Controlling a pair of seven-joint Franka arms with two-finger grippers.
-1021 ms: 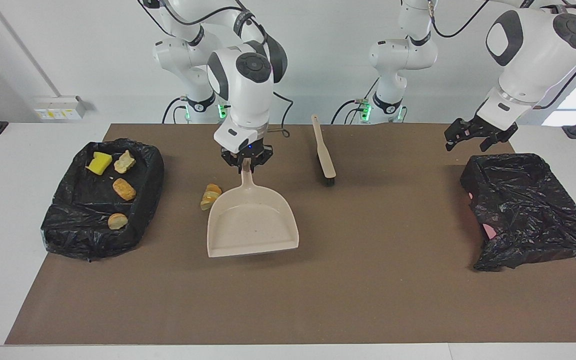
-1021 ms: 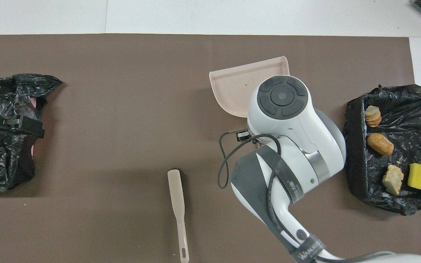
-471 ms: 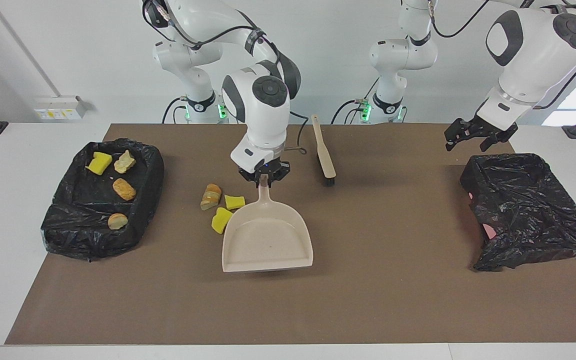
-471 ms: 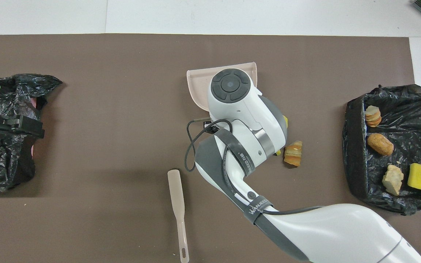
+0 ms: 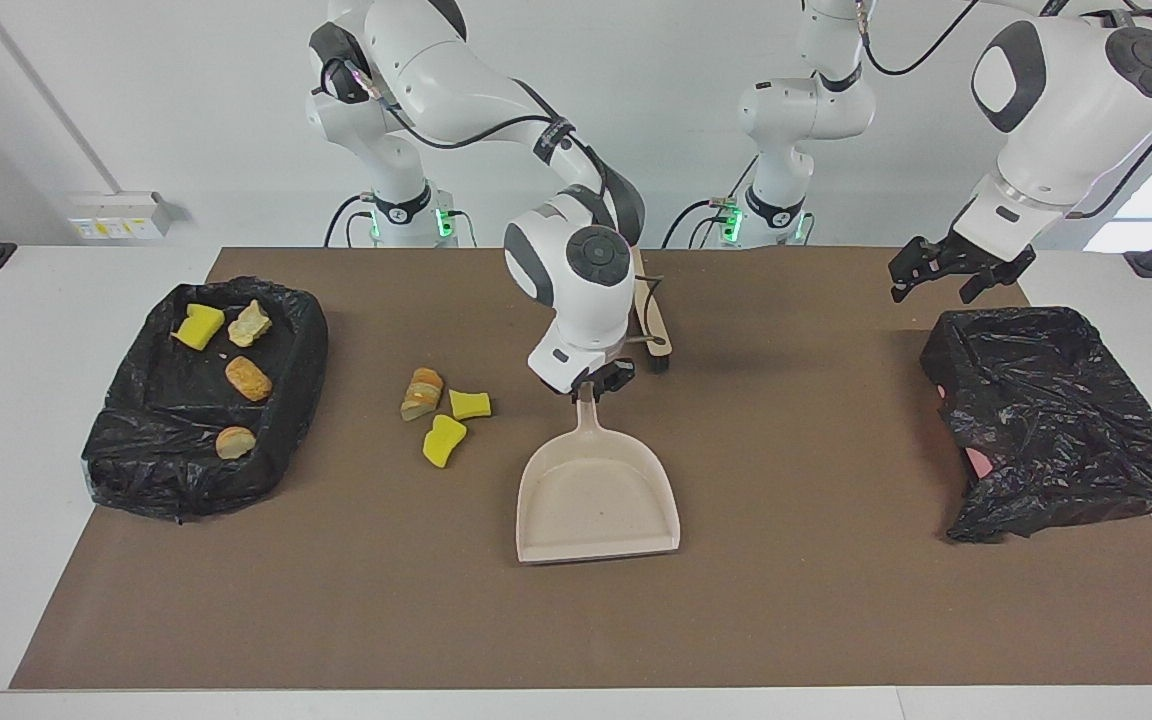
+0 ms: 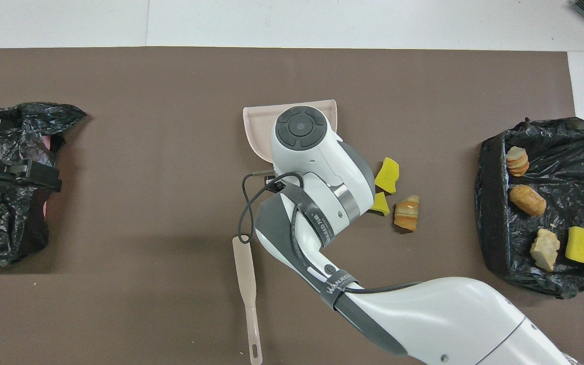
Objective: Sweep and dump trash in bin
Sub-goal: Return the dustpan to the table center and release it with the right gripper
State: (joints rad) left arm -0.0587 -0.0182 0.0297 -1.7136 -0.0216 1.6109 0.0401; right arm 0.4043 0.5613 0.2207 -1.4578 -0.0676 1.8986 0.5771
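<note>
My right gripper point(image 5: 591, 385) is shut on the handle of the beige dustpan point(image 5: 598, 500), which is held just above mid-mat, its mouth pointing away from the robots. In the overhead view the right wrist hides most of the dustpan point(image 6: 256, 121). Loose trash sits on the mat beside the pan, toward the right arm's end: a bread lump point(image 5: 422, 393) and two yellow sponge pieces point(image 5: 470, 404) point(image 5: 444, 440). A black-lined bin point(image 5: 116, 440) at the right arm's end holds several scraps. My left gripper point(image 5: 936, 285) hangs open over a crumpled black bag point(image 5: 1046, 420).
A beige hand brush point(image 6: 246, 284) lies on the mat close to the robots, partly hidden by the right arm in the facing view. The brown mat point(image 5: 796, 600) covers the white table. Something pink shows under the crumpled bag.
The right gripper has carried the dustpan away from the bin toward the table's middle, uncovering the two yellow sponge pieces. The left arm has not moved.
</note>
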